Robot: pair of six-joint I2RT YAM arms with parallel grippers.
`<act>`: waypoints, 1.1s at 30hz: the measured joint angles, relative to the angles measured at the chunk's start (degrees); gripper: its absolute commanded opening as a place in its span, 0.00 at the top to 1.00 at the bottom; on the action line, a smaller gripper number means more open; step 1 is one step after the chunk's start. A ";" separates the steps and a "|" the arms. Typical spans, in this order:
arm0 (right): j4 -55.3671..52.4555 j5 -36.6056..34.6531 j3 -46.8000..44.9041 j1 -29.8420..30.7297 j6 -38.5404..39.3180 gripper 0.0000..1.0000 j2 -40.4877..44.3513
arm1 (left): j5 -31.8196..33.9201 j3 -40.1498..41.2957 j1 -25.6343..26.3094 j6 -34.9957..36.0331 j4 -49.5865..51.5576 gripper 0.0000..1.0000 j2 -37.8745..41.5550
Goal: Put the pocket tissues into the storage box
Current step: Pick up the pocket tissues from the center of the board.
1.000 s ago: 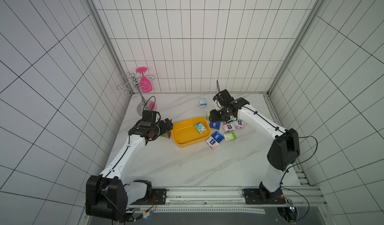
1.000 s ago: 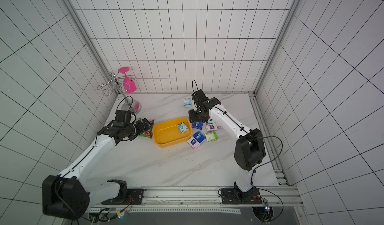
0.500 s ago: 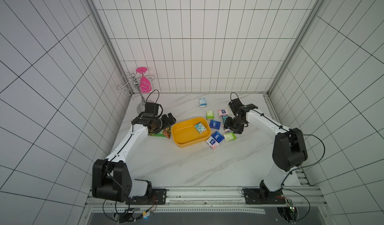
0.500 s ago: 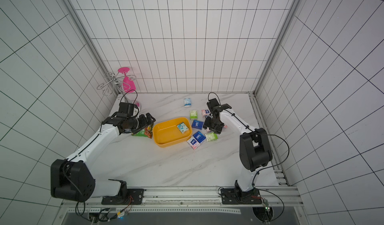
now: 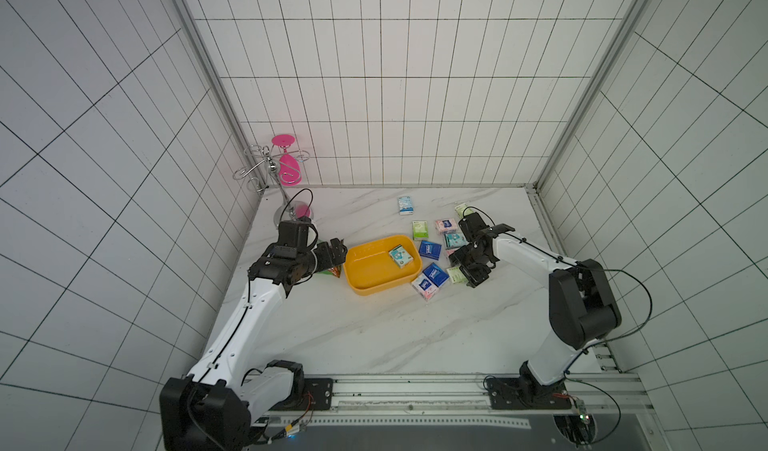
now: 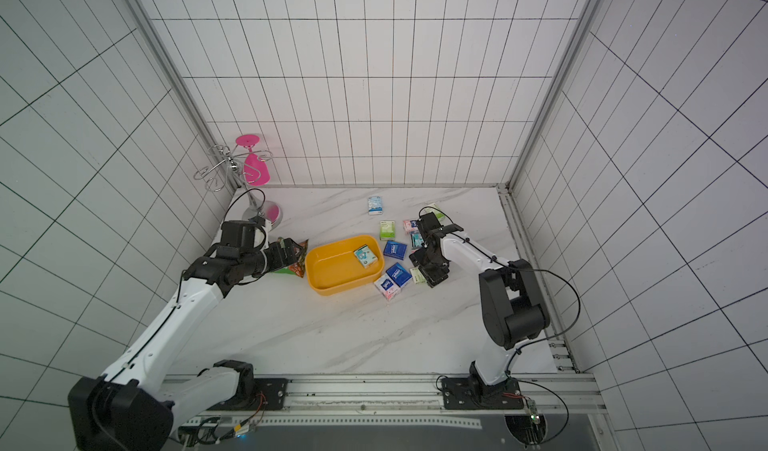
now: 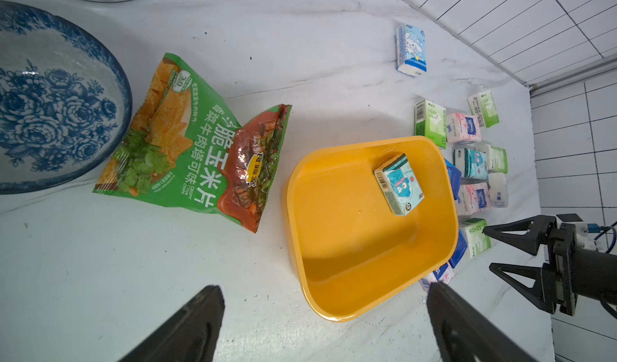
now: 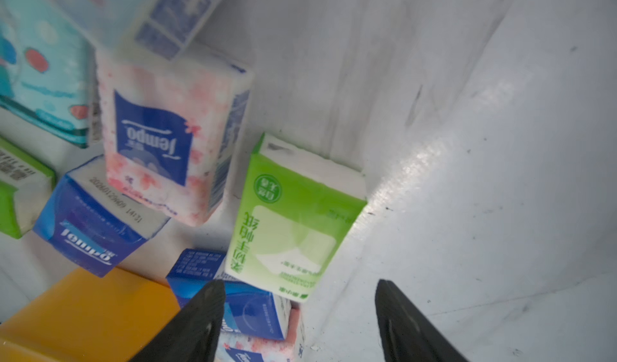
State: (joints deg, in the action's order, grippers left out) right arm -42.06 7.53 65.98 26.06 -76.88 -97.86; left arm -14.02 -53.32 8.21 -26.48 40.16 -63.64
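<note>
Right gripper [image 8: 298, 283] has shifted to the green packet [image 8: 293, 216] at 3 o'clock of the storage box [image 5: 376, 291], fingers widened, empty. Left gripper [image 7: 324, 287] wide, empty. One teal packet [image 5: 401, 257] boxed; next pick appears imminent.

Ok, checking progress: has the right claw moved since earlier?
Yes. The right claw went from the far corner of the shallow yellow plastic tub toward its near right side.

Bright, even overhead light leaves only soft shadows, a glare streak crosses the tabletop [image 8: 424, 156] just ahead of the right gripper [image 8: 298, 283], the pocket tissues [image 8: 43, 60] farthest from it are blurred, and wall [image 5: 374, 95] lines splay toward the top views' edges.
</note>
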 measured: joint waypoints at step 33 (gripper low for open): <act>8.92 0.50 -4.35 -1.66 -1.79 0.28 -1.33 | -3.67 1.09 -0.44 -2.05 -1.79 0.02 -6.71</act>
State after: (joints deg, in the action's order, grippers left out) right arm -33.15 8.03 61.63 24.40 -78.67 -99.20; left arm -17.69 -52.23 7.77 -28.53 38.37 -70.35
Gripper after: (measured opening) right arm 0.718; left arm 0.978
